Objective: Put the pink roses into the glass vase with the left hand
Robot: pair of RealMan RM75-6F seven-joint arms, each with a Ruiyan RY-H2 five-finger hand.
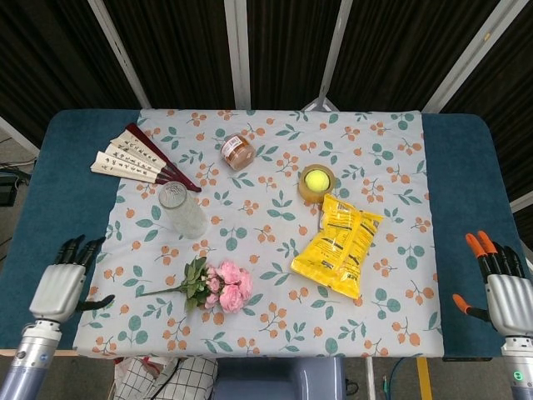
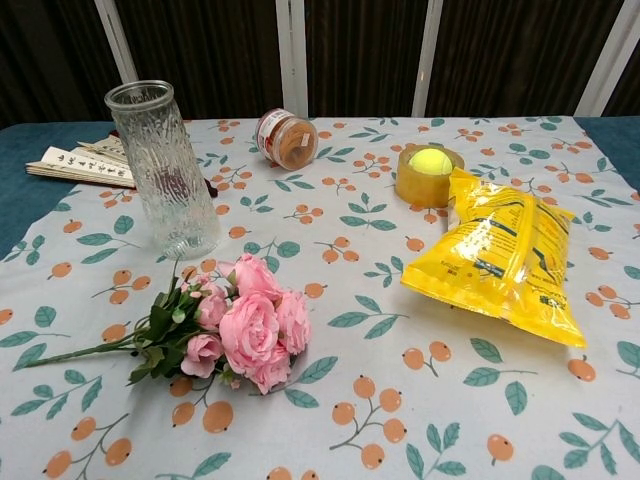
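The pink roses (image 1: 226,286) (image 2: 250,322) lie flat on the flowered cloth, blooms to the right, green stem pointing left. The clear glass vase (image 1: 181,210) (image 2: 166,170) stands upright just behind them. My left hand (image 1: 63,281) hovers over the blue table edge at the lower left, fingers spread and holding nothing, well left of the stem. My right hand (image 1: 498,282), with orange fingertips, stays at the lower right edge, fingers apart and empty. Neither hand shows in the chest view.
A folded fan (image 1: 137,156) lies back left. A small jar (image 1: 236,152) (image 2: 284,138) lies on its side at the back. A tennis ball sits in a tape roll (image 1: 316,182) (image 2: 428,173). A yellow snack bag (image 1: 339,246) (image 2: 505,264) lies right of centre.
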